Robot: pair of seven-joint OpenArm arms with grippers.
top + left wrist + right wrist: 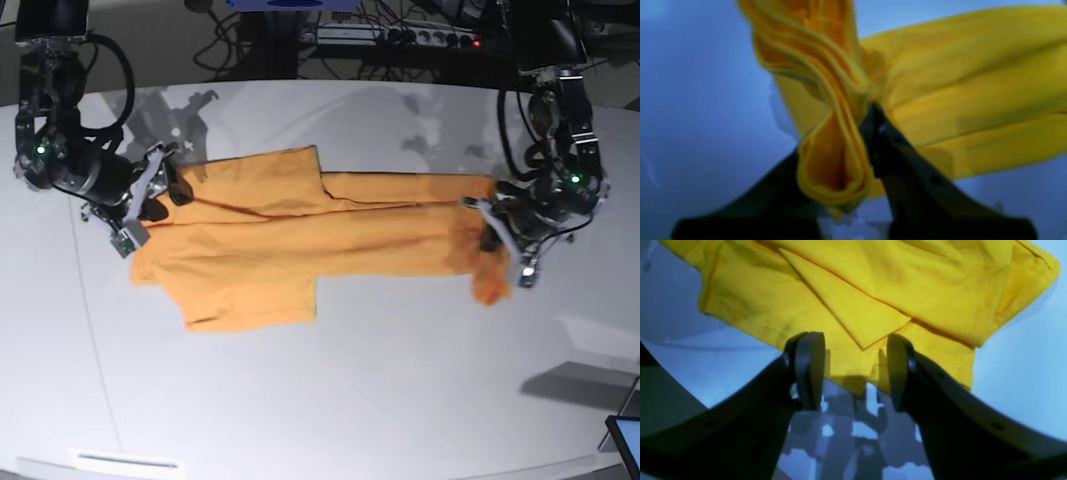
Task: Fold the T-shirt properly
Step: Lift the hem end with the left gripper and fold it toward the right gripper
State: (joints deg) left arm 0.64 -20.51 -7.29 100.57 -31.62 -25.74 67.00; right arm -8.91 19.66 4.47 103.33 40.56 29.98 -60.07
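T-shirt [300,235], orange-yellow, lies stretched lengthwise across the white table [330,400], one end bunched and pinched in the closed left gripper [870,113], the other edge lying well below the parted, empty jaws of the right gripper [855,370]. If the left arm pulls alone, the free end could drag and undo the folded sleeves. Lettering and tag are hidden, and the left wrist view is blurred.

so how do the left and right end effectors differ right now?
Grip: the left end effector is shut on a bunched edge of the T-shirt; the right end effector stands open, holding nothing.
Cloth: at the left one the fabric is gathered into thick folds; at the right one it lies flat, well below the fingertips.
Position: the left one is at the shirt's narrow end, the right one at its wide end.
Shared: both are black, low over the white table.
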